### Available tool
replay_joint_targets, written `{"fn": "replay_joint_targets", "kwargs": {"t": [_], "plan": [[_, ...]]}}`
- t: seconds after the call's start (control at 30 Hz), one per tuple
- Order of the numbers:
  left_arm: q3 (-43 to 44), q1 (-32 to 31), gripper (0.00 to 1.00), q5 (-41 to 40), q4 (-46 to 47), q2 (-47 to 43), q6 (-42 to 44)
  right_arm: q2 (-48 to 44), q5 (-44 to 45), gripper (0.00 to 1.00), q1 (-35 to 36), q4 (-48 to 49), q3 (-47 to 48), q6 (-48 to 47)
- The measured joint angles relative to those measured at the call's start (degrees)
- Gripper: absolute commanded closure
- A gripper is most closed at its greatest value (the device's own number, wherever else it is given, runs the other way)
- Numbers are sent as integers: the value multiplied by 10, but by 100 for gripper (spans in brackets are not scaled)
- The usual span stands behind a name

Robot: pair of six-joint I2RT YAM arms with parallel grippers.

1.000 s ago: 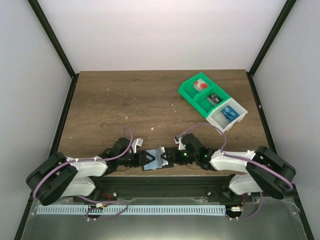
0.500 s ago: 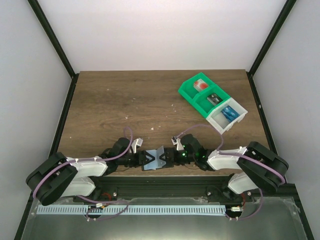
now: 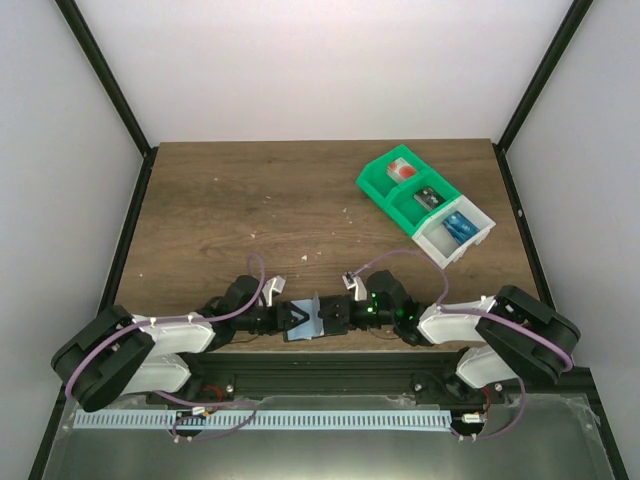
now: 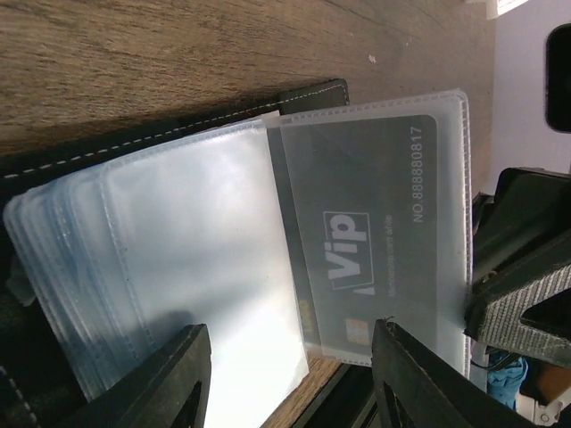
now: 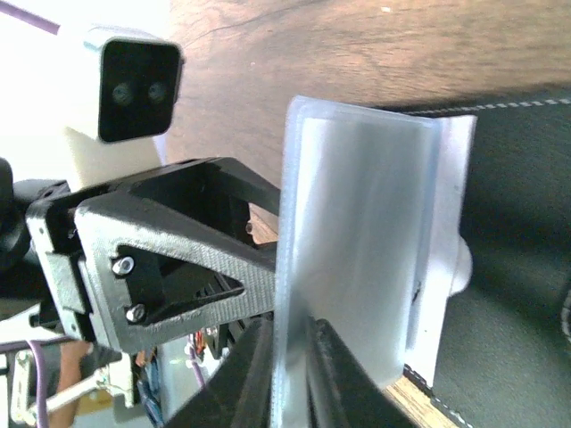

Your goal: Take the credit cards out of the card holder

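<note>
The card holder lies open at the near table edge between both grippers. In the left wrist view its clear sleeves fan out over the black cover, and one sleeve holds a dark credit card marked "Vip". My left gripper stands open above the sleeves, one finger on each side. My right gripper is shut on the edge of one clear sleeve, which it holds up on edge beside the black cover. From above, the grippers nearly meet.
A green-and-white compartment bin sits at the back right with small items in it, blue ones in the white end. The left gripper's black body stands close to the raised sleeve. Bare wooden table stretches behind the arms.
The right gripper has closed onto a sleeve of the card holder, and the sleeve now stands more upright. The left gripper has stayed in place.
</note>
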Motion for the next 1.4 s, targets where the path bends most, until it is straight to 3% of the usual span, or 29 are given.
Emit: {"fn": "replay_joint_targets", "kwargs": {"t": [0.13,0.27,0.5,0.77,1.13,1.4], "plan": [[-3,1,49,0,3,-1,0,7,-8,99,0,34,-7,8],[-4,1,49,0,5,-1,0,25,-11,99,0,49,-9,12],[-6,1,49,0,4,-4,0,34,-9,76,0,52,-9,12],[-6,2,49,0,1,-7,0,20,15,76,0,-5,-1,-5],[15,3,46,9,-59,-77,-17,43,26,66,11,-51,32,-26],[39,9,48,3,-72,-96,-20,58,46,68,23,-97,60,-40]]}}
